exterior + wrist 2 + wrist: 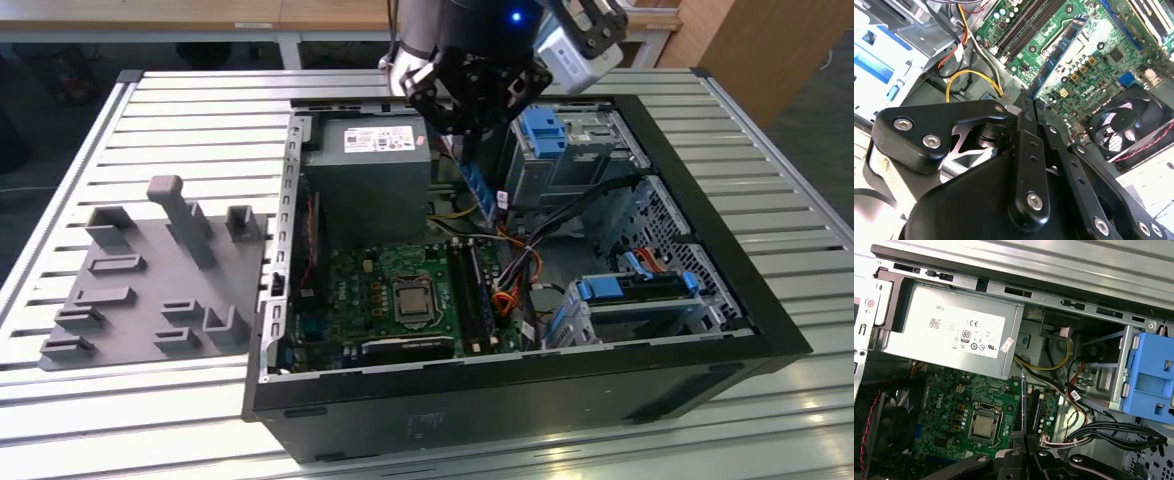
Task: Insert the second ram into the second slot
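Arm is positioned over the open computer case (747, 330), with the wrist pointed down into it. The gripper (465, 135) is closed on the second ram (483, 192), which is pinched between the fingers (1026, 130) and protrudes below them, held clear of the motherboard (380, 290). In the second wrist view the blue stick (1058, 56) is seen running out from the fingertips towards the board. In the first wrist view it (1023, 400) is seen edge-on, lined over the black slots (1035, 412).
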Controlling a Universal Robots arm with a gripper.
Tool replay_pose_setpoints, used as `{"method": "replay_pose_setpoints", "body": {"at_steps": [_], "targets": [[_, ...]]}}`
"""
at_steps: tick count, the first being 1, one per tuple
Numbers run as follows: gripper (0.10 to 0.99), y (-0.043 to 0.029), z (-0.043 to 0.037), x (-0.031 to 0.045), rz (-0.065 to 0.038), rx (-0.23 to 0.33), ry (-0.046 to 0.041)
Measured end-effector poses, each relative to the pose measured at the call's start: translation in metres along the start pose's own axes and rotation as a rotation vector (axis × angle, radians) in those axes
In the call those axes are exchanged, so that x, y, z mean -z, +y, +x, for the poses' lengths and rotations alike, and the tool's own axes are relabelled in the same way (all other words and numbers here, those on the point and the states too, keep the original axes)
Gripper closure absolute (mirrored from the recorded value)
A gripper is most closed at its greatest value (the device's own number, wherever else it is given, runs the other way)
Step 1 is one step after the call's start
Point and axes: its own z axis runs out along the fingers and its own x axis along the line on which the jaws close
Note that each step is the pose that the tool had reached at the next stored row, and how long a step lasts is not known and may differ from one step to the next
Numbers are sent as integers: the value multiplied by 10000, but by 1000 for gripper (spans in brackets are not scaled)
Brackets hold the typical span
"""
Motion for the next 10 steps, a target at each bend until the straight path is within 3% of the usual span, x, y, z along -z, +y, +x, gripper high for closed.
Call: {"method": "replay_pose_setpoints", "body": {"at_steps": [10], "targets": [[953,0,0,-4,44,-1189,-25]]}}
